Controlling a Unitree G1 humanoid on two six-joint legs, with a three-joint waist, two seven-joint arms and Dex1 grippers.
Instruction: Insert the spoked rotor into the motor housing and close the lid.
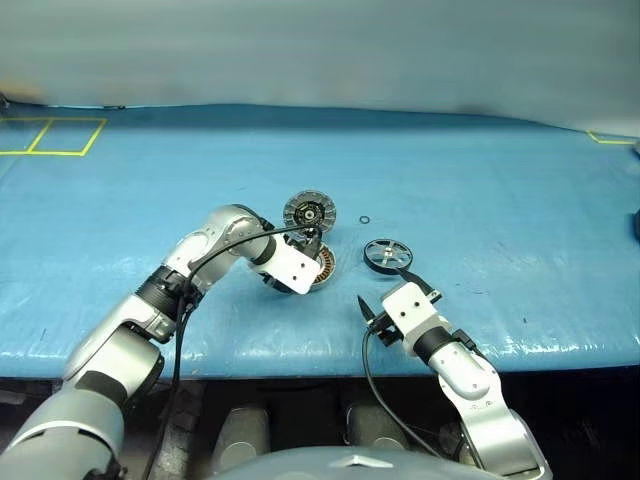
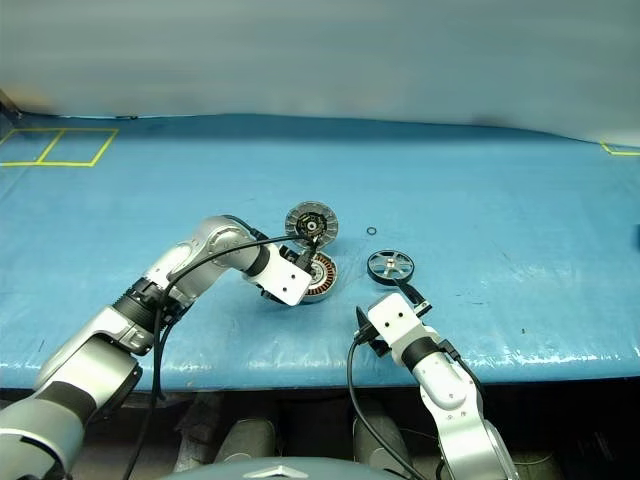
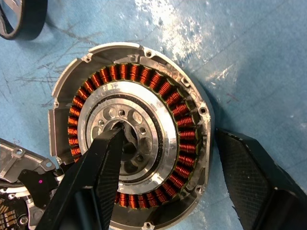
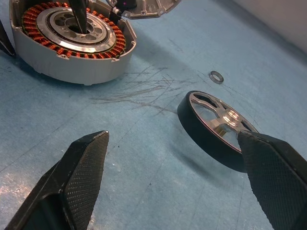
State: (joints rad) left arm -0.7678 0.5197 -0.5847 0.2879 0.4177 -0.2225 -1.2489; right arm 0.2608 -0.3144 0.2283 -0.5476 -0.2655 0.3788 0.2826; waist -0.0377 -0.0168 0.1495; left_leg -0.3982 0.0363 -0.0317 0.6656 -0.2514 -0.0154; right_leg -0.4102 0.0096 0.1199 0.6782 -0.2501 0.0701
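The motor housing (image 1: 320, 264) lies open-side up on the blue mat, its copper windings ringing a silver hub (image 3: 125, 135). The lid (image 1: 309, 211) lies just behind it, segmented face up, joined at the edge. My left gripper (image 3: 170, 139) is open over the housing, with one finger (image 3: 98, 167) down in the hub's centre hole and the other (image 3: 254, 167) outside the rim. To the right, the spoked rotor (image 1: 387, 254), dark-rimmed with silver spokes, rests on the mat. My right gripper (image 4: 175, 143) is open just in front of the rotor, and one fingertip (image 4: 268, 158) overlaps its near edge.
A tiny washer ring (image 1: 364, 220) lies on the mat between the lid and the rotor, a little behind the rotor. The table's front edge (image 1: 300, 352) runs just below both grippers. Yellow tape squares (image 1: 50, 135) mark the far left corner.
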